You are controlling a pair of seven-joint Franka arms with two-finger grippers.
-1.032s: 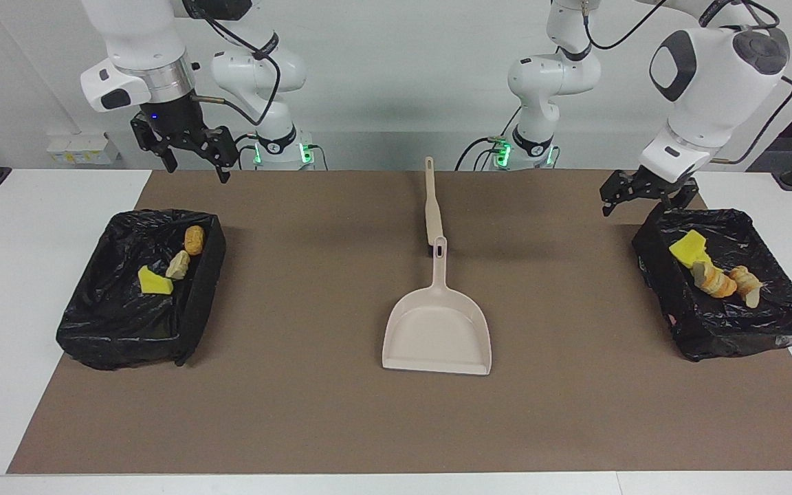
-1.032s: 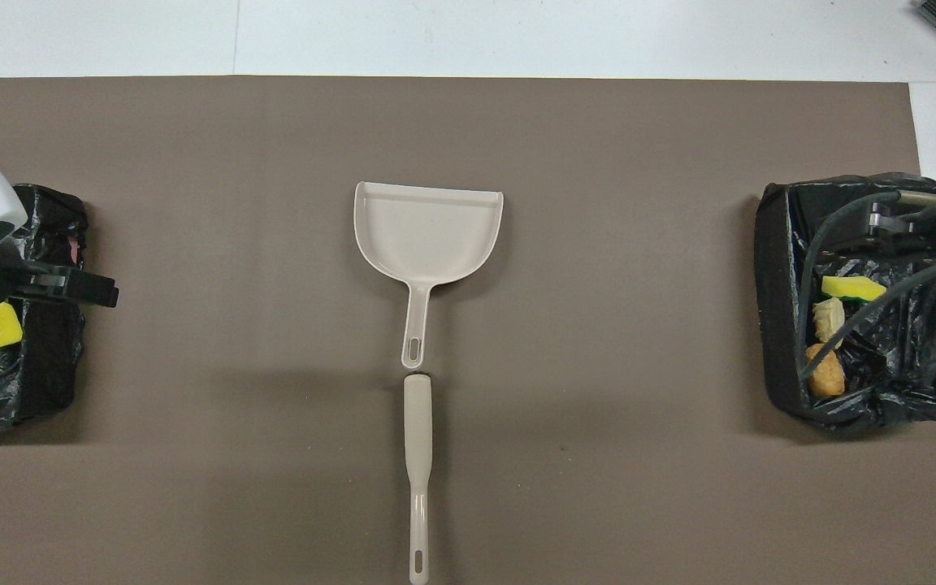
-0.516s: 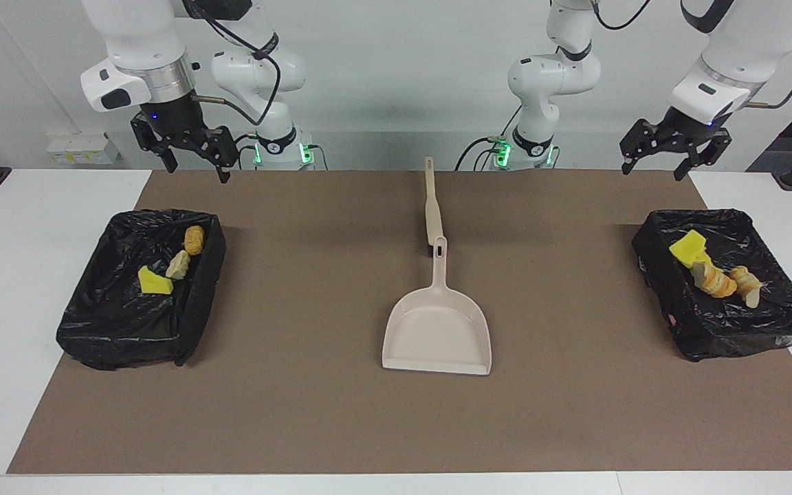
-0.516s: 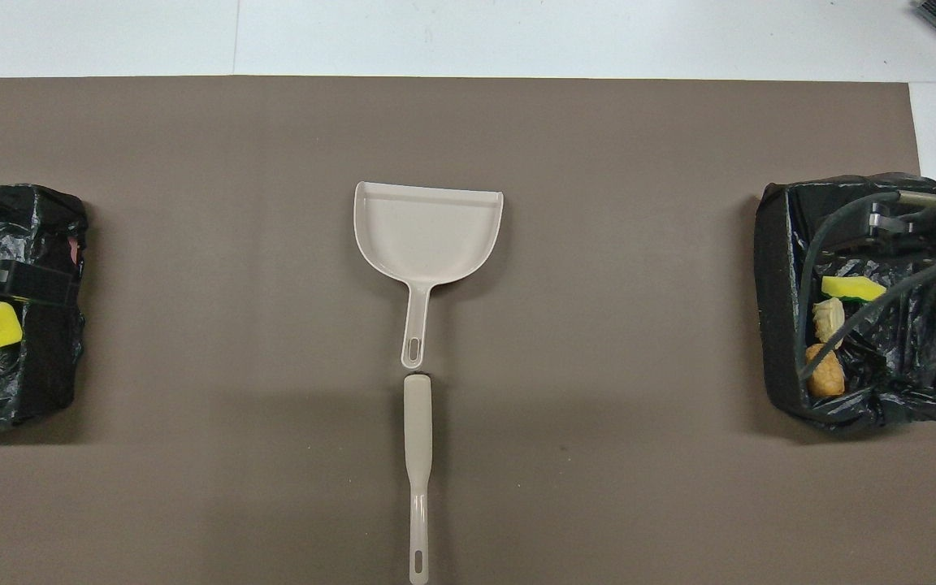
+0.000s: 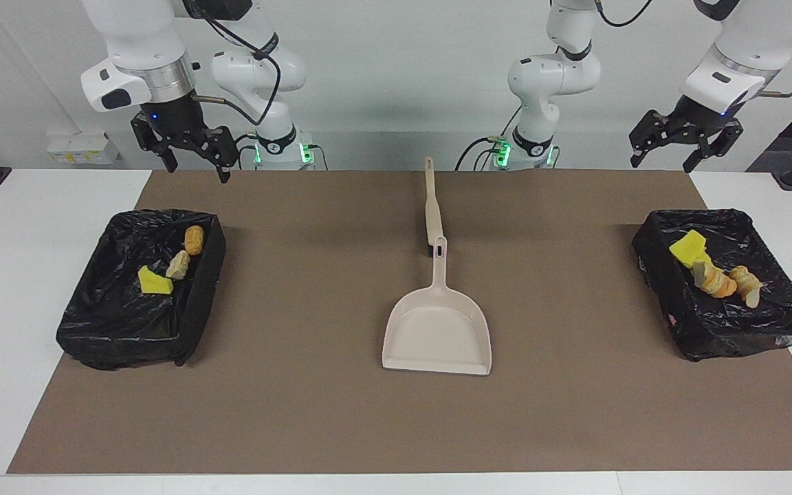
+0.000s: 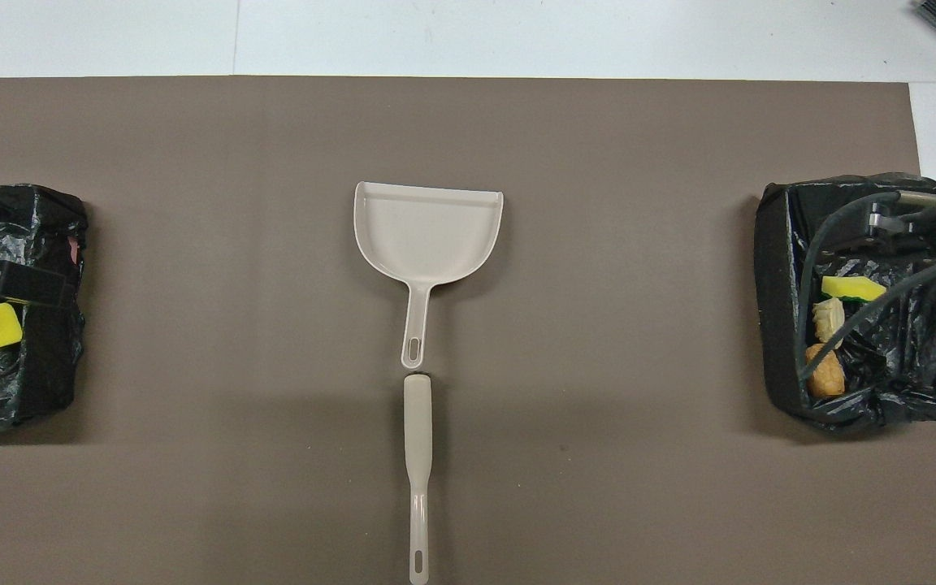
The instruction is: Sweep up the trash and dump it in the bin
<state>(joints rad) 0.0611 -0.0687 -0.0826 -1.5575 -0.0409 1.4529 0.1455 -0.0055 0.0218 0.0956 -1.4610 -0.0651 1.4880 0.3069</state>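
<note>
Trash [image 5: 711, 271] lies in two black-lined bins [image 5: 774, 323] (one at each end of the surface). Left gripper [image 5: 685, 137] and right gripper [image 5: 193, 148] hang above, jaws wide, empty. Dustpan [image 5: 437, 330] and brush [image 5: 432, 206] lie midway.

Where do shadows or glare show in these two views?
Facing view: soft shadows on the brown mat beside both black bins and beside the dustpan; the bin liners glint. Overhead view: a broad dim band crosses the mat below the dustpan; no blur.
</note>
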